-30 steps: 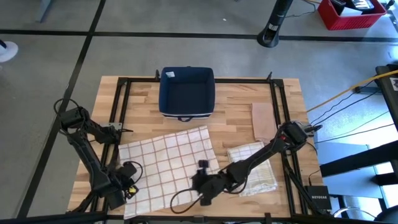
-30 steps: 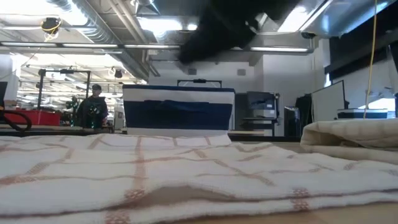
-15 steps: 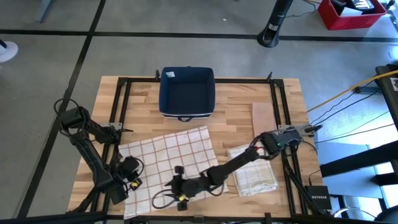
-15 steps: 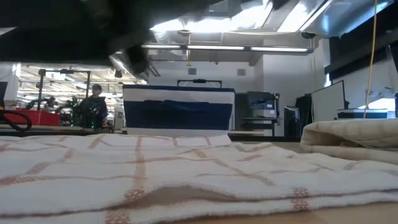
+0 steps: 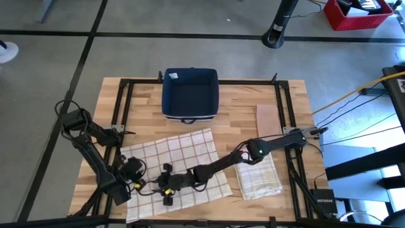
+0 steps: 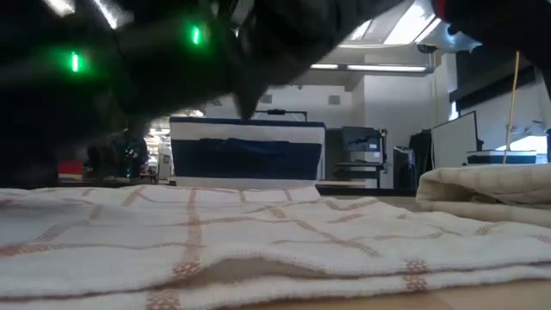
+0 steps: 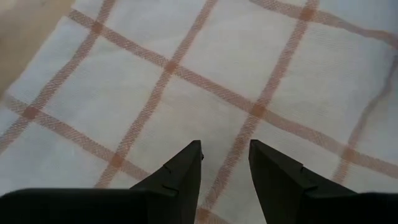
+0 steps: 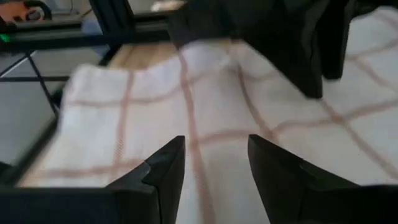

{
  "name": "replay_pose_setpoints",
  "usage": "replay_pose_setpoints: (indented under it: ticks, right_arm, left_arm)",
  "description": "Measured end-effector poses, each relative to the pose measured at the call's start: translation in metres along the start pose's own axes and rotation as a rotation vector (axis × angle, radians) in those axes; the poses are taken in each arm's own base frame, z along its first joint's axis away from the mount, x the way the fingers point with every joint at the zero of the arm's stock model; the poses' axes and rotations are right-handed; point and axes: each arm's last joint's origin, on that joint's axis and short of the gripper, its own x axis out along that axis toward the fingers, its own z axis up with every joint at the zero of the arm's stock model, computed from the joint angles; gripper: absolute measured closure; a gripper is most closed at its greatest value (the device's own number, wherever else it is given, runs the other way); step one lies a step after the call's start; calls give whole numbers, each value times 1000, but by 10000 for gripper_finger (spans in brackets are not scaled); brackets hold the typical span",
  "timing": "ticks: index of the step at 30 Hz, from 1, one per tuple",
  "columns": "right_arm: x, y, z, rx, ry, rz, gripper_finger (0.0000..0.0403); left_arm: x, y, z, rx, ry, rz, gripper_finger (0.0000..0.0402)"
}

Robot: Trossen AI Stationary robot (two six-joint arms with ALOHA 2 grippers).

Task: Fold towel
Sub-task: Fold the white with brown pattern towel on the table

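Pretty clearly a robotics lab or industrial workshop: polished concrete floor point(image 5: 57, 38) with dark seams, and exposed ducts point(image 6: 413, 26) and strip lights overhead. There's a wooden table point(image 5: 240, 104) in a black metal frame, a red crate point(image 5: 357, 16), a yellow cable point(image 5: 354, 92) and monitors point(image 6: 452, 138) around.

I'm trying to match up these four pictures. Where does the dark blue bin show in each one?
High view: the dark blue bin sits at the far middle of the table, beyond the checked towel.
Low view: the bin stands centre, behind the towel.
Left wrist view: not in it.
Right wrist view: not in it.
Shared landmark: the checked towel, seen in all four.
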Motion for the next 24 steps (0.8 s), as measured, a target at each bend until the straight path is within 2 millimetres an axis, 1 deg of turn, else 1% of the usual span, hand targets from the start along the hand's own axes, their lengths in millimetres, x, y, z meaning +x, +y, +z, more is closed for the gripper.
replay_pose_setpoints:
  ticks: [2, 4, 9, 13, 17, 19, 21, 22, 24]
  right_arm:
    - [3, -1, -10, -7, 30, 18, 224]
    - [3, 1, -14, -41, 66, 47, 224]
    - [0, 6, -17, -106, 152, 115, 224]
    - [-2, 12, -18, -132, 157, 126, 224]
    - [-6, 14, -6, -103, 143, 33, 224]
    - [-6, 15, 7, -75, 101, 6, 224]
    - [-7, 16, 24, -43, 38, 7, 224]
    - [-7, 17, 29, -33, 7, 14, 224]
    - [-7, 18, 32, -22, -40, 31, 224]
  left_arm:
    - [2, 2, 0, -8, -2, 5, 274]
    - [5, 5, -1, -22, -7, 19, 274]
    - [12, 13, -1, -72, -30, 46, 274]
    - [15, 18, -1, -83, -39, 57, 274]
    - [16, 18, -1, -89, -38, 58, 274]
    - [16, 18, -1, -88, -39, 59, 274]
    - [16, 18, -1, -90, -37, 59, 274]
    - [16, 18, -1, -90, -36, 58, 274]
    - [16, 18, -1, -90, -35, 57, 274]
